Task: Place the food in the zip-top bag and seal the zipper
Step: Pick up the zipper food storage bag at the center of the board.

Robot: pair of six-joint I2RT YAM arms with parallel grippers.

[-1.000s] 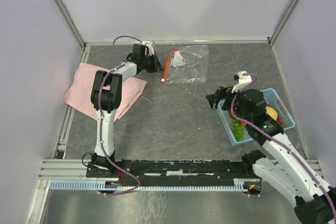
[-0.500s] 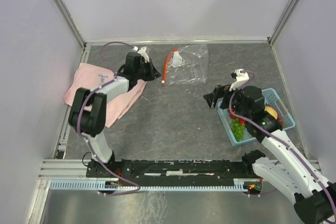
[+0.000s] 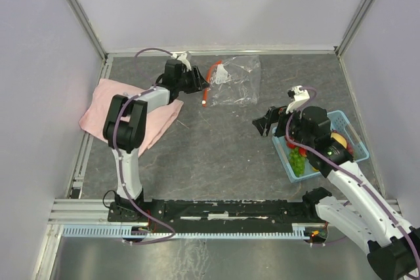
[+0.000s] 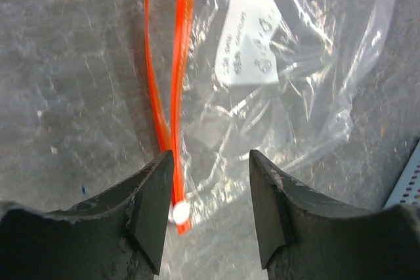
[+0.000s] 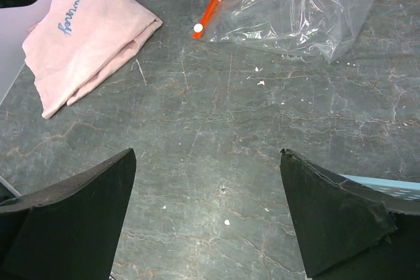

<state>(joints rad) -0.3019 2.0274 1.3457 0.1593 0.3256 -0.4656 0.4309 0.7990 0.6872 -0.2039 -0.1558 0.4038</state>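
The clear zip-top bag (image 3: 237, 80) lies flat at the back of the table, with a white label (image 4: 249, 37) inside. Its orange-red zipper (image 3: 208, 83) runs along the bag's left edge. In the left wrist view the zipper (image 4: 176, 90) shows as two strands parted along most of their length, ending in a white slider (image 4: 178, 212). My left gripper (image 3: 199, 82) (image 4: 210, 162) is open over that end, slider beside its left finger. The food (image 3: 298, 159) sits in the light-blue basket (image 3: 343, 118). My right gripper (image 3: 267, 122) (image 5: 207, 155) hangs open and holds nothing.
A pink cloth (image 3: 104, 106) (image 5: 92, 37) lies at the left under the left arm. The basket stands at the right beside the right arm; its corner (image 5: 387, 185) shows in the right wrist view. Side walls and a metal frame bound the table.
The left gripper has gone from shut to open and risen a little, above the zipper's near end. The left arm's elbow swung out left, then partway back right. The right gripper has crept slightly left.
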